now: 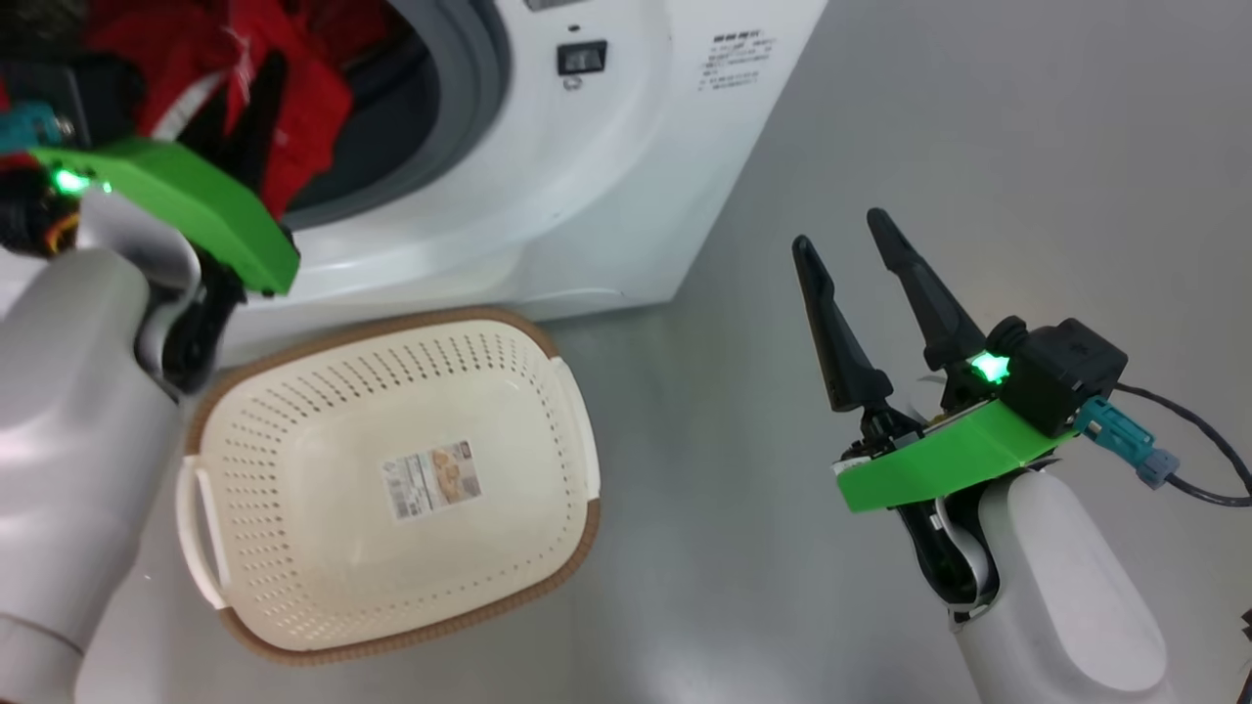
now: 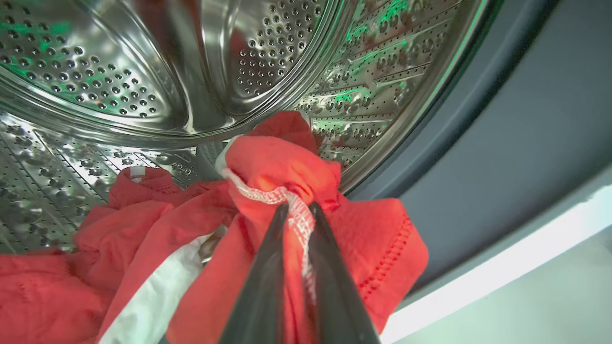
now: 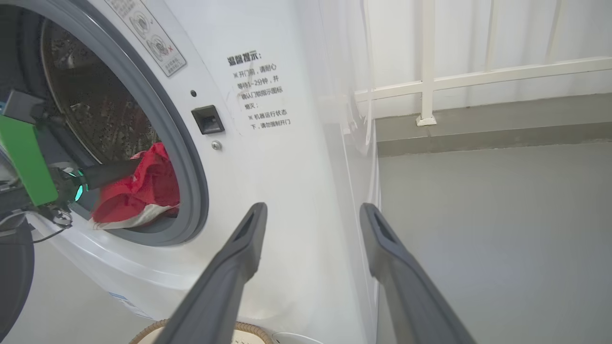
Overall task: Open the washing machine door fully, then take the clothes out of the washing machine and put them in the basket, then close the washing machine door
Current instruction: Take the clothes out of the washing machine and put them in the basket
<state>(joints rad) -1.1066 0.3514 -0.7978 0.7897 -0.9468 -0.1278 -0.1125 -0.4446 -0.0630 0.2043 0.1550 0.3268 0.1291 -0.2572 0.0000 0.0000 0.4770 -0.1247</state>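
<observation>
L tool [image 2: 299, 206] is inside the washer [image 1: 587, 147] opening, fingers pinched tight on a bunched fold of the red clothes [image 2: 267, 162], right at the white-stitched hem. Rest of the clothes lie heaped at the btm of the steel drum [image 2: 119, 71], spilling toward the grey seal [image 1: 484, 78] at the front lip. R tool [image 1: 838, 230] is spread wide, fingers in free air over the floor [image 1: 743, 489], to the right of the washer, apart from it. Basket [image 1: 391, 640] sits on the floor just in front of the washer, below the opening, w/ a label sticker [image 1: 430, 479] on its btm.
</observation>
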